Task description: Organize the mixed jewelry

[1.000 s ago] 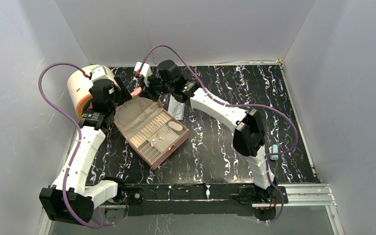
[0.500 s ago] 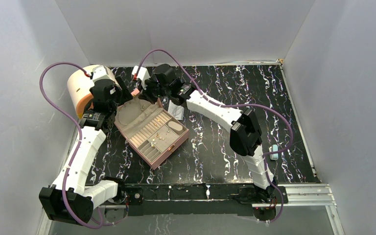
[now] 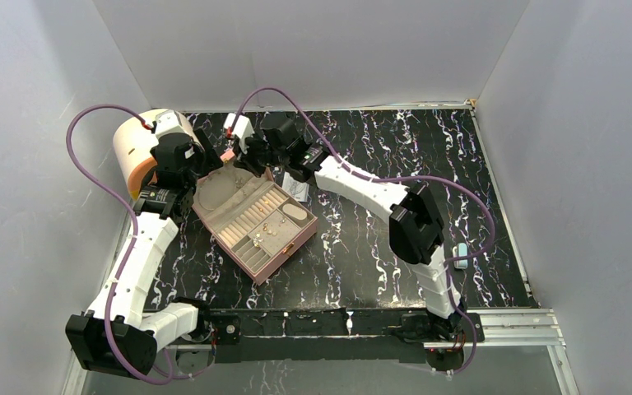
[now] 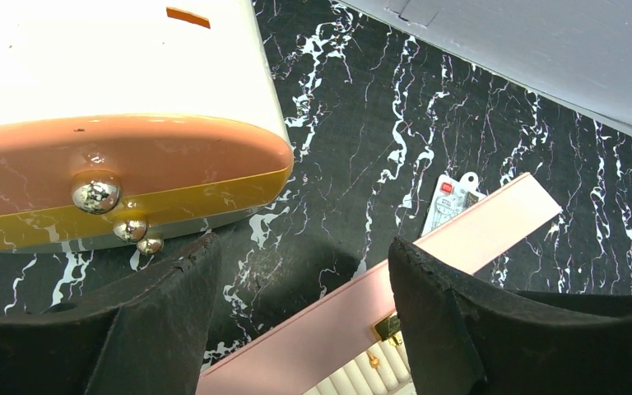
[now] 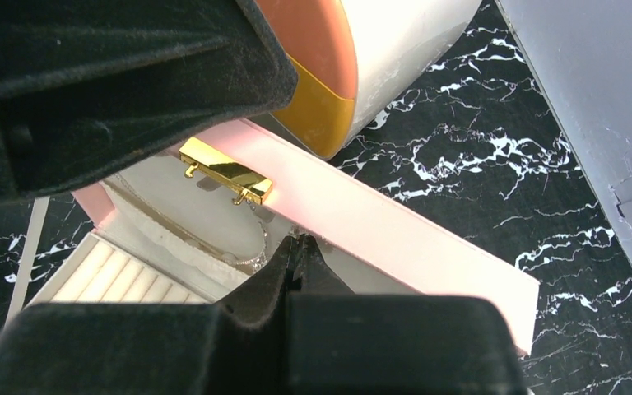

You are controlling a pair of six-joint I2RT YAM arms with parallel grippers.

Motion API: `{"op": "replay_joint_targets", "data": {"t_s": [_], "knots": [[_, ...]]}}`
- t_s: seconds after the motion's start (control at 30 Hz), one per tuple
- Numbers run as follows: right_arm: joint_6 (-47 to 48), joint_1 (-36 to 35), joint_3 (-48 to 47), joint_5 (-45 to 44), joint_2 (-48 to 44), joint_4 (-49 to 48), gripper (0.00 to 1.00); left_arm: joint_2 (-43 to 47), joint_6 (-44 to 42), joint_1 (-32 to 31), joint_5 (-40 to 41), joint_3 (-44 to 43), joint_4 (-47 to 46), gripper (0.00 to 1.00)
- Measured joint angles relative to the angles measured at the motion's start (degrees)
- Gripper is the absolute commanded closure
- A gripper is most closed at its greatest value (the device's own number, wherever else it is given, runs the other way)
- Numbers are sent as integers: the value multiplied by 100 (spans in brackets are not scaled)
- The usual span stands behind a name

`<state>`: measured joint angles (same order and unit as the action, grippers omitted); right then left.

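While the left gripper [image 4: 303,255] hangs with jaws spread wide over the far left rim of the open pink box [image 3: 286,245], the right gripper [image 5: 298,245] is pinched tight, its tips down by the opened lid [image 5: 395,234]. Gold studs [image 3: 268,232] sit in the box's padded rolls. A thin chain [image 5: 239,257] lies in its far compartment, just beside those closed tips (whether they nip it, I cannot tell). A round cream-and-orange case [image 4: 115,74] stands far left.
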<state>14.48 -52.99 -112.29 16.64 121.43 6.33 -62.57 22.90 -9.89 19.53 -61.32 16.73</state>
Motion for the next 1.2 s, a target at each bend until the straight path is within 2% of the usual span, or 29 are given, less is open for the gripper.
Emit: {"op": "replay_joint_targets", "data": {"t_s": [0.47,1.2], "knots": [[-70,26,426,-317,-446,-361,100,0,0,0,-2,13,-4,28],[-55,42,420,0,-444,-223,100,0,0,-4,-2,72,-44,28]]}}
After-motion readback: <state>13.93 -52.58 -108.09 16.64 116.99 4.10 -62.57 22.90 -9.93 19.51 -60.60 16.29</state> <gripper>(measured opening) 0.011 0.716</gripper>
